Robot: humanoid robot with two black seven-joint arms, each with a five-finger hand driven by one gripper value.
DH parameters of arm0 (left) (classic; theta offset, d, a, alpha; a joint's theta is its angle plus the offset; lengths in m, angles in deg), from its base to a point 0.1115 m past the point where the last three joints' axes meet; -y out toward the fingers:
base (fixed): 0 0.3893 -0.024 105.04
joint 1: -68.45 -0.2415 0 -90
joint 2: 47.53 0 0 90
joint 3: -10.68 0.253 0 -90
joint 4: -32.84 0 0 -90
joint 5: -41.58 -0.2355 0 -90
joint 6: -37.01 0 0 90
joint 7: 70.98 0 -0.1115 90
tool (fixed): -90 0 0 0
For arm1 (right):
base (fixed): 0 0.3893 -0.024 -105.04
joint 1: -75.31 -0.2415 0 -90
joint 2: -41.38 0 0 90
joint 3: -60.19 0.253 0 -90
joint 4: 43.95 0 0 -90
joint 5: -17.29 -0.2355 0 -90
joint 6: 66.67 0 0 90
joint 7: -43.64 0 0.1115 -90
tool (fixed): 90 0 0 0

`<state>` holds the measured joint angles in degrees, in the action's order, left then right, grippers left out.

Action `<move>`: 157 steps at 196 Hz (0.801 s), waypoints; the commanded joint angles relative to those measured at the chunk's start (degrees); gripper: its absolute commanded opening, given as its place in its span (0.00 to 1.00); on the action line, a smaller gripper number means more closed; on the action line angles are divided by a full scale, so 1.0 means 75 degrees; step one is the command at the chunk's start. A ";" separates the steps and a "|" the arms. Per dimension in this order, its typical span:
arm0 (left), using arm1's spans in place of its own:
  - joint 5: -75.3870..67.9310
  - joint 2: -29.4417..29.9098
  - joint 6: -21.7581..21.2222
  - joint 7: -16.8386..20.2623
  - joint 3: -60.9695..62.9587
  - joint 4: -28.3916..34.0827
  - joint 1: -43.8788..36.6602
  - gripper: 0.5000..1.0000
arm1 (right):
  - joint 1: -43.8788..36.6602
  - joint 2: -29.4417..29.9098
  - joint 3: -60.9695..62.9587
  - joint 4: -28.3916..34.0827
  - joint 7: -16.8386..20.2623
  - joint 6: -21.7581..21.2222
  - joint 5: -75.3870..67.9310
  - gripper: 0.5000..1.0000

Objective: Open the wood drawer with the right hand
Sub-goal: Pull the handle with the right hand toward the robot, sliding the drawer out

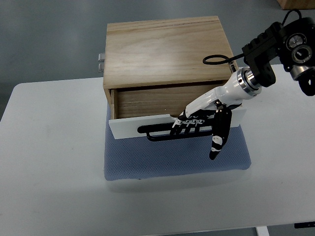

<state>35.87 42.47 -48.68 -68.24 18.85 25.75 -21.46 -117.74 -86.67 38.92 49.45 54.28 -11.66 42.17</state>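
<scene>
A light wooden drawer box [167, 51] stands on a blue mat [172, 160] at the back of the white table [54, 162]. Its drawer, with a white front panel [140, 125] and a black bar handle [160, 133], is pulled partly out, showing the wooden inside [157, 101]. My right hand [197, 125] comes in from the upper right, its black and white fingers [187, 124] curled over the handle's right part. The thumb [219, 140] points down in front of the panel. The left arm does not show.
The mat's front edge lies near the table's middle. A black cable loop [216, 59] sits above the box's right top. A metal hinge or bracket [101, 61] sticks out at the box's left rear. Grey floor lies beyond the table.
</scene>
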 commanded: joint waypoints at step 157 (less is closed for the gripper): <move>0.0000 0.0000 -0.0001 -0.0001 0.0000 -0.0004 0.0000 1.00 | -0.0194 -0.0294 0.0070 0.0285 -0.0129 -0.0001 -0.0012 0.89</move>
<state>35.87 42.47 -48.70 -68.27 18.85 25.74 -21.46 -119.19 -88.76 39.13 51.60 53.35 -11.68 42.11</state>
